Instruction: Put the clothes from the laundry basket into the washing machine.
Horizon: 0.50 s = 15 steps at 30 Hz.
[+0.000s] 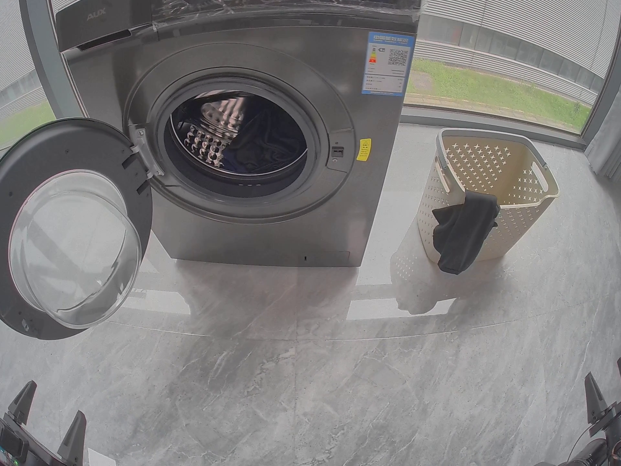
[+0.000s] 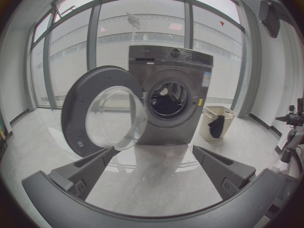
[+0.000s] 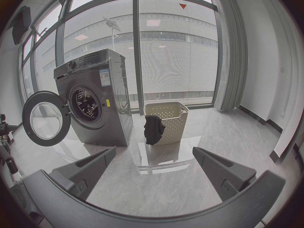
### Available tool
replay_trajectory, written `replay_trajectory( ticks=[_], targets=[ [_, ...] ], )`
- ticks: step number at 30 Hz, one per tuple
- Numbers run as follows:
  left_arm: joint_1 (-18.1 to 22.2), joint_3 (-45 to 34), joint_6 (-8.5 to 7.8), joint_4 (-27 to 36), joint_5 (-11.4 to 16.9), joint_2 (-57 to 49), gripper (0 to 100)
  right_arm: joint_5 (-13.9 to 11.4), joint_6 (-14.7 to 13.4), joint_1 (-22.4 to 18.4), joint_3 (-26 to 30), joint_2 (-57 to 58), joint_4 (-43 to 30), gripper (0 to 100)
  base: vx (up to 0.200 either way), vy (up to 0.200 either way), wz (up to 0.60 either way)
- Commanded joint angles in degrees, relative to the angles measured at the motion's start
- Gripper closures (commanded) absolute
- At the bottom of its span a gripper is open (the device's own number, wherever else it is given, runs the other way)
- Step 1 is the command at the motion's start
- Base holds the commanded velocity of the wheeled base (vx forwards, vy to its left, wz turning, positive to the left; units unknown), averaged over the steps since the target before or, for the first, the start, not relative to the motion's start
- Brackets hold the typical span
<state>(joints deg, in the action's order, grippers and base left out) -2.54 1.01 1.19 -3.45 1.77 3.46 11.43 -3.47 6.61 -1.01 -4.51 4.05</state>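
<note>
A grey front-loading washing machine (image 1: 259,182) stands ahead, its round door (image 1: 65,228) swung wide to the left. Dark clothes (image 1: 268,140) lie inside the drum. To its right sits a cream laundry basket (image 1: 511,163) with a black garment (image 1: 462,231) draped over its front rim, hanging outside. My left gripper (image 2: 153,152) is open and empty, low at the near left, far from the machine. My right gripper (image 3: 153,152) is open and empty too, low at the near right, well back from the basket (image 3: 171,121).
Glossy grey marble floor (image 1: 310,370) spreads between me and the machine. Floor-to-ceiling windows (image 3: 177,48) run behind machine and basket, with a curtain (image 3: 232,48) at the right. The open door juts out over the floor on the left.
</note>
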Motion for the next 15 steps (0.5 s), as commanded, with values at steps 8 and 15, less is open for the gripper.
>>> replay_trajectory(
  ticks=[8,15],
  targets=[
    [2.45,-1.01,0.12,0.37,4.56,-3.46,0,-12.05,3.03,-6.34,0.92,4.25,-4.31,0,0.000,-0.200,0.00],
    [2.54,-1.01,-0.05,2.04,-2.56,-3.46,0,-12.58,3.21,-6.26,0.92,4.25,-4.31,0,0.000,0.000,0.00]
  ],
)
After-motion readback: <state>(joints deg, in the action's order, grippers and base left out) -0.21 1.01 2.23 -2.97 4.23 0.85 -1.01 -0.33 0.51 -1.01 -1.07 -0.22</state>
